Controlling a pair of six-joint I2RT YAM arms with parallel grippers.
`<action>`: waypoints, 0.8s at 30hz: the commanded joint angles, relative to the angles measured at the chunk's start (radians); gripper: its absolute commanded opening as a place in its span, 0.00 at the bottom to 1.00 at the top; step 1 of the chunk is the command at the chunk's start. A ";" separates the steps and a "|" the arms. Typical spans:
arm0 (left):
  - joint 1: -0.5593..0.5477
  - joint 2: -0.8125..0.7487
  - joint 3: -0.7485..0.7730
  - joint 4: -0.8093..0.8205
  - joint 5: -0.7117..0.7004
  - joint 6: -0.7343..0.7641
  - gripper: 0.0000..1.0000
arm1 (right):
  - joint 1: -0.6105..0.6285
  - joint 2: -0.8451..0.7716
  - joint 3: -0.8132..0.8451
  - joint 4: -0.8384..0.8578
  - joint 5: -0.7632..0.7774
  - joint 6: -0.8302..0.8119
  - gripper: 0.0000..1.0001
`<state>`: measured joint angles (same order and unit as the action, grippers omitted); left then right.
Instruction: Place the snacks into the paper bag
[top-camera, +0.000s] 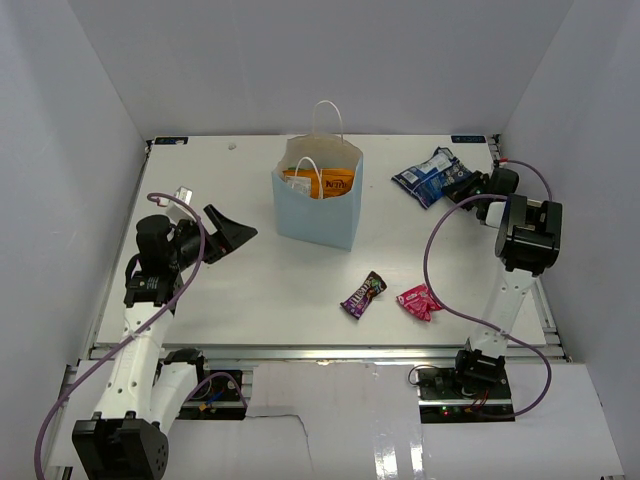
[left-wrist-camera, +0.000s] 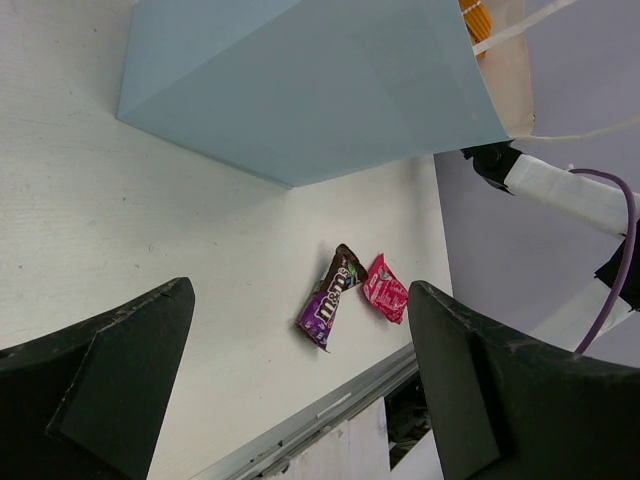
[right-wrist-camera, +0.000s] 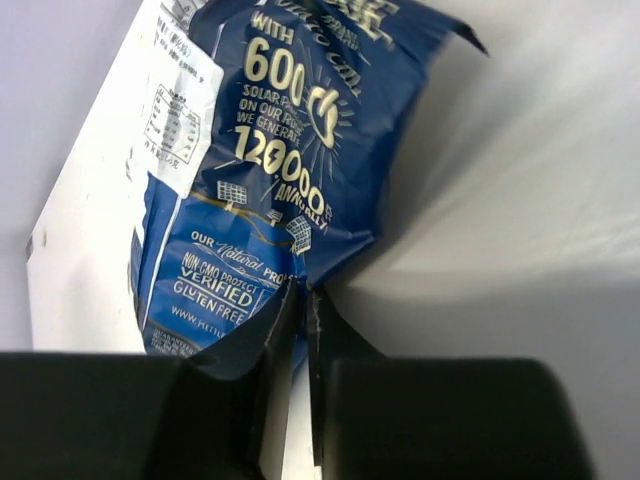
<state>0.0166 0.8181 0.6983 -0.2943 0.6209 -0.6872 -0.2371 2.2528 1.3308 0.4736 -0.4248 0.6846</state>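
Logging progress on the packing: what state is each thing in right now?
Paper bag: upright, open at the top.
Orange chip bag: inside the paper bag.
Blue bag: on the table, edge pinched.
Purple packet: lying loose on the table.
Pink packet: lying loose too.
Left gripper: open, empty.
Right gripper: shut on the blue bag.

Deep navy blue bag (right-wrist-camera: 290, 150) right at the tips of the black right pincer (right-wrist-camera: 300, 310), with cream lettering and a white label. Off to that pincer's left stands the pale blue paper bag (top-camera: 318, 215), white handles, an orange packet (top-camera: 325, 182) showing inside. Back toward the pincer's base, a purple packet (top-camera: 363, 294) beside a pink-red packet (top-camera: 419, 301), on the white table (top-camera: 200, 300).
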 joint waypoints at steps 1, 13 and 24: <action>0.000 -0.028 -0.010 -0.008 0.011 0.018 0.98 | -0.007 -0.058 -0.091 0.000 -0.121 -0.066 0.11; 0.000 -0.020 -0.042 0.010 0.043 0.051 0.98 | -0.041 -0.259 -0.211 -0.168 -0.183 -0.263 0.58; 0.000 0.032 -0.034 0.044 0.066 0.052 0.98 | -0.077 -0.079 0.062 -0.239 -0.186 -0.220 0.98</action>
<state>0.0166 0.8452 0.6498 -0.2783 0.6640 -0.6441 -0.3195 2.1113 1.3025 0.2787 -0.6022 0.4625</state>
